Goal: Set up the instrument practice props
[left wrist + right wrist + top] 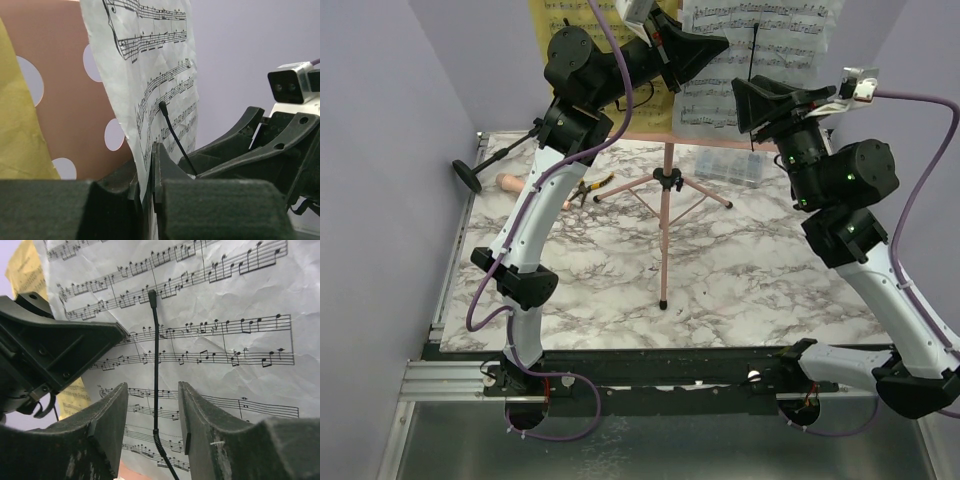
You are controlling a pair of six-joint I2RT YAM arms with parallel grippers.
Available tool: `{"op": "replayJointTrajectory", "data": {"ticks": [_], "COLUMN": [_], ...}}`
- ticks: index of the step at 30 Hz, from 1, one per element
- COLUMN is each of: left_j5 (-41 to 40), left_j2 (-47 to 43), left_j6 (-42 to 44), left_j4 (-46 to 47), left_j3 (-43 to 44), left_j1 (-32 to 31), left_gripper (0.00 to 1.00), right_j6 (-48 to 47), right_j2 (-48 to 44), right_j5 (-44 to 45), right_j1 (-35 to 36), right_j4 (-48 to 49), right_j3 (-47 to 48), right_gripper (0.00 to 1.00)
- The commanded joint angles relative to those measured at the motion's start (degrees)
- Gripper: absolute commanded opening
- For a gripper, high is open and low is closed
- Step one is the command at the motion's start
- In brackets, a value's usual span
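Note:
The pink perforated music stand (pixel 666 190) stands on its tripod at mid table. A yellow sheet (pixel 560 15) and a white music sheet (pixel 790 30) rest on its desk. My left gripper (pixel 715 48) is shut on the white sheet's left edge (pixel 150 155). My right gripper (pixel 745 105) is open, its jaws either side of the stand's thin black page-holder wire (pixel 155 355) against the white sheet (pixel 235 315). The black mic stand (pixel 470 175) lies on its side at far left. The pink-beige microphone (pixel 510 182) lies beside it.
Yellow-handled pliers (pixel 590 187) lie left of the tripod legs. A clear compartment box (pixel 728 165) sits behind the tripod on the right. The two grippers are close together in front of the stand's desk. Purple walls close in the back and sides.

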Motion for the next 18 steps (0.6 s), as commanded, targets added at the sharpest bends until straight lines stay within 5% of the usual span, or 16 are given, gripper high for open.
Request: {"op": "replayJointTrajectory", "data": {"ticks": [1, 12, 18], "left_j5": [-1.5, -3.1, -4.9], "left_j2": [-1.1, -5.1, -10.2], "left_j6": [-0.6, -1.9, -3.8], "left_j4": [1.0, 1.0, 0.9], "left_j3": [0.9, -2.8, -8.5], "left_j1": [0.6, 1.0, 1.0], "left_gripper": [0.13, 0.46, 0.72], "right_j6": [0.9, 3.5, 4.6], "right_j2": [-2.6, -10.8, -16.4], "right_j5": [1.5, 2.4, 4.3], "right_j1": [0.2, 0.2, 0.2], "right_j4": [-1.4, -11.8, -21.1], "right_j3": [0.5, 0.3, -0.9], "right_gripper": [0.52, 0.64, 0.68]}}
